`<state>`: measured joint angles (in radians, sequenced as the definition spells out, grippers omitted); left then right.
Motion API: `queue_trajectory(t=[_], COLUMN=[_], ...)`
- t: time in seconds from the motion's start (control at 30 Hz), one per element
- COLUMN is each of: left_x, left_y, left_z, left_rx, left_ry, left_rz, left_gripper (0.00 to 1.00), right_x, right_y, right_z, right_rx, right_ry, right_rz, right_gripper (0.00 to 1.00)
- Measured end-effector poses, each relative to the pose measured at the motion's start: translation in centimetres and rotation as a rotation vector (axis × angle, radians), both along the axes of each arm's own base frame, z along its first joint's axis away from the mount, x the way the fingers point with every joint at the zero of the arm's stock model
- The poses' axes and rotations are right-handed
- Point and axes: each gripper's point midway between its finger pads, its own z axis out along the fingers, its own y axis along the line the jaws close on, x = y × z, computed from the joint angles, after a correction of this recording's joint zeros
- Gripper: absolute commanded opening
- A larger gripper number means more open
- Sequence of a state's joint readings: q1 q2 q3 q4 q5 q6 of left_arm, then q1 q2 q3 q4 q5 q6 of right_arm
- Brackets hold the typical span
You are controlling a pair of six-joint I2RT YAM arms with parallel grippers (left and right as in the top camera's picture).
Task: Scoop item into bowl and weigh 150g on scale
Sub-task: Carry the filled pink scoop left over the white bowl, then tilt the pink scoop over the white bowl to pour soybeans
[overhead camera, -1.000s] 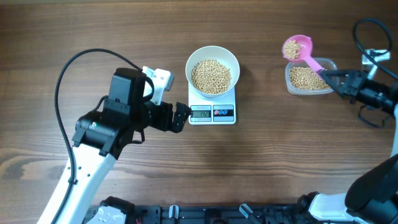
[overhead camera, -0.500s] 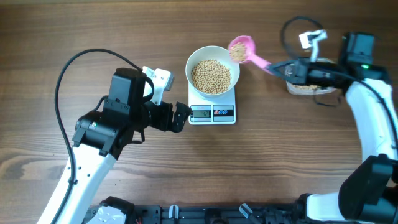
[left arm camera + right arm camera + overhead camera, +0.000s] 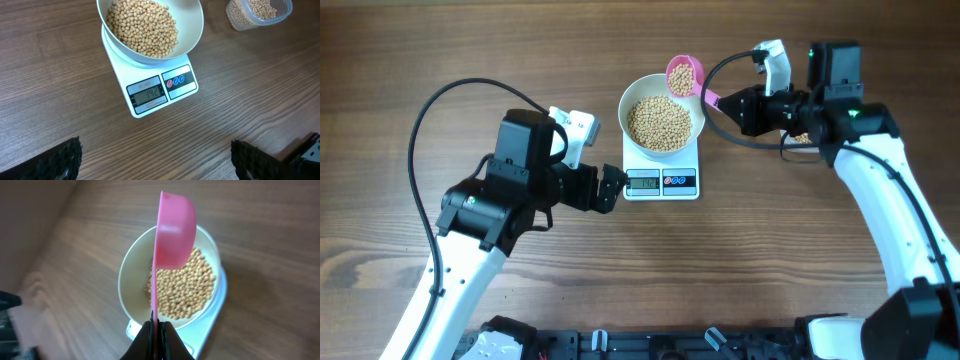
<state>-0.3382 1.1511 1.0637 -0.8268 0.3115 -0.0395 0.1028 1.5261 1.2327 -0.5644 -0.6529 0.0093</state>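
The white bowl (image 3: 628, 100) holds a heap of beige beans (image 3: 659, 121) and stands on the white scale (image 3: 661, 184). In the left wrist view the scale (image 3: 159, 93) displays 142 below the bowl (image 3: 196, 31). My right gripper (image 3: 728, 104) is shut on the handle of a pink scoop (image 3: 682, 75). The scoop carries some beans over the bowl's far right rim. From the right wrist the scoop (image 3: 172, 230) hangs above the beans (image 3: 185, 292), with the gripper (image 3: 159, 330) clamped on its handle. My left gripper (image 3: 615, 188) stands open and holds nothing, just left of the scale.
A clear plastic tub (image 3: 257, 11) with more beans sits on the table right of the bowl; overhead, my right arm (image 3: 860, 160) covers most of it. A black cable (image 3: 440, 110) loops over the left arm. Bare wooden table lies in front of the scale.
My right arm has swung left, carrying the loaded pink scoop from above the tub to over the bowl's rim. The left arm and the scale reading are unchanged.
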Motion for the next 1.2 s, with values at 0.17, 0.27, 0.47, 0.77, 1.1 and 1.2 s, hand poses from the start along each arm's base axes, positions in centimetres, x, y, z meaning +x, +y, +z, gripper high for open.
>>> queue_trajectory(t=[0.17, 0.27, 0.47, 0.77, 1.1, 1.2], left_x=[0.0, 0.0, 0.0, 0.0, 0.0, 0.0], left_y=[0.0, 0.0, 0.0, 0.0, 0.0, 0.0], left_z=[0.0, 0.0, 0.0, 0.0, 0.0, 0.0], left_rx=[0.0, 0.0, 0.0, 0.0, 0.0, 0.0], left_ry=[0.0, 0.0, 0.0, 0.0, 0.0, 0.0], left_rz=[0.0, 0.0, 0.0, 0.0, 0.0, 0.0], left_gripper=[1.0, 1.0, 1.0, 1.0, 1.0, 1.0], right_x=[-0.3, -0.4, -0.6, -1.0, -0.9, -0.8], right_y=[0.9, 1.4, 2.5, 3.6, 3.7, 3.7], right_z=[-0.3, -0.6, -1.2, -1.5, -1.7, -1.7], right_rx=[-0.093, -0.138, -0.243, -0.338, -0.409, -0.412], right_ry=[-0.039, -0.058, -0.111, -0.179, -0.217, -0.219], right_rz=[0.012, 0.024, 0.063, 0.132, 0.15, 0.148], right_gripper=[0.04, 0.04, 0.04, 0.04, 0.04, 0.04])
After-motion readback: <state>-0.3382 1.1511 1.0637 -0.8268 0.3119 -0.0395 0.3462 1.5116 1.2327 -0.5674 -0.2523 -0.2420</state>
